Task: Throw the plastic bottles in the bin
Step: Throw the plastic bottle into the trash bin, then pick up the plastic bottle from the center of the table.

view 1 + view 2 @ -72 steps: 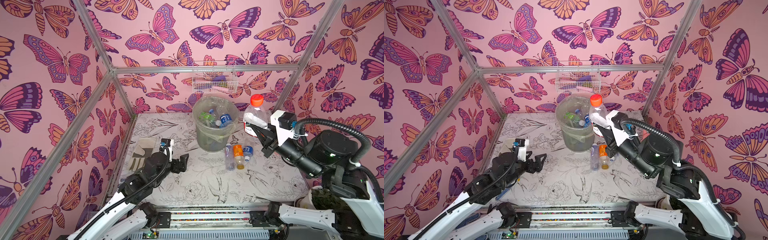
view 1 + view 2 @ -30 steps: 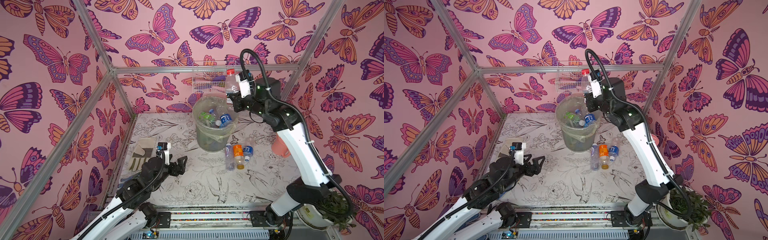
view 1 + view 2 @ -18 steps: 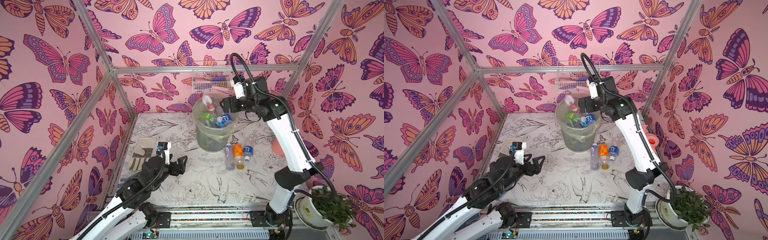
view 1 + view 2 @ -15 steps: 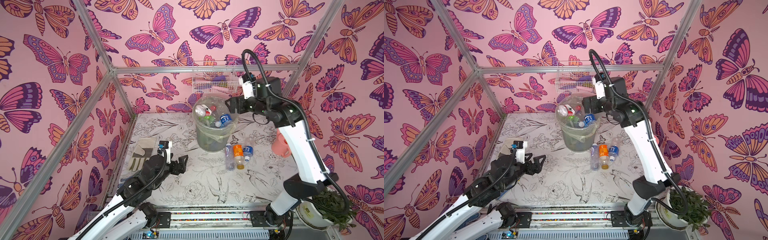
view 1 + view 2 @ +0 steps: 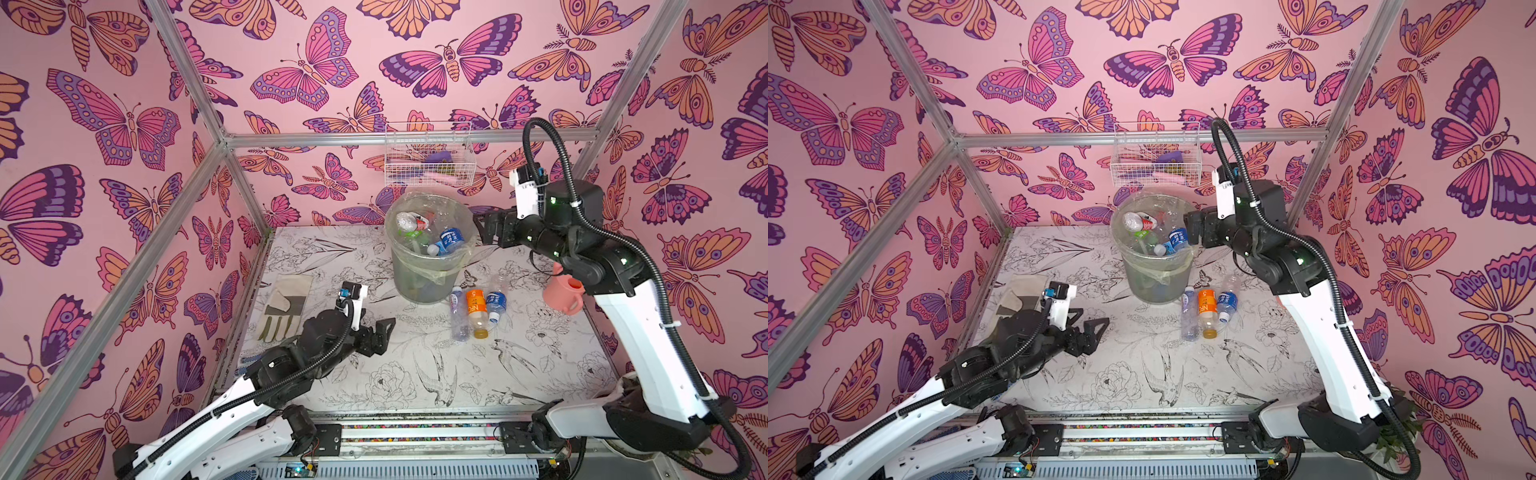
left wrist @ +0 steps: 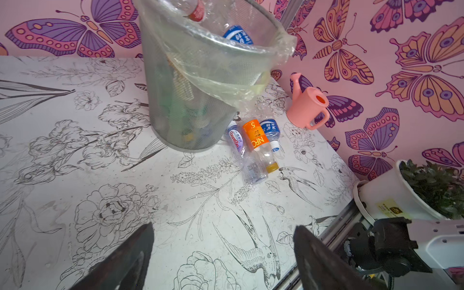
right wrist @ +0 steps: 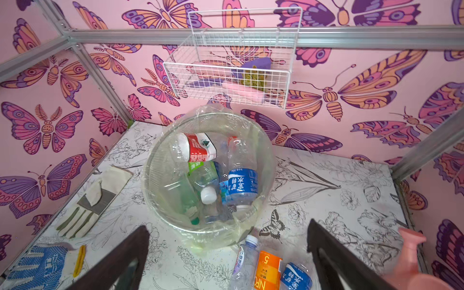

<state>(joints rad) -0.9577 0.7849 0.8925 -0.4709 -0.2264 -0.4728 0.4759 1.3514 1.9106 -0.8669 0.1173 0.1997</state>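
Observation:
The grey mesh bin with a clear liner stands at the back of the table, and several plastic bottles lie inside. On top are a red-labelled bottle and a blue-labelled one. Three more bottles lie on the table by its base: a clear purple-labelled one, an orange-labelled one and a blue-labelled one. My right gripper hangs open and empty just right of the bin's rim. My left gripper is open and empty, well above the table front left of the bin.
A pink watering can stands right of the loose bottles, under my right arm. A white wire basket hangs on the back wall above the bin. Work gloves lie at the left edge. A potted plant sits beyond the front right corner.
My right gripper carried a red-capped bottle over the bin and opened. The bottle dropped in, and the gripper drew back to the right of the rim. The left arm has hardly moved.

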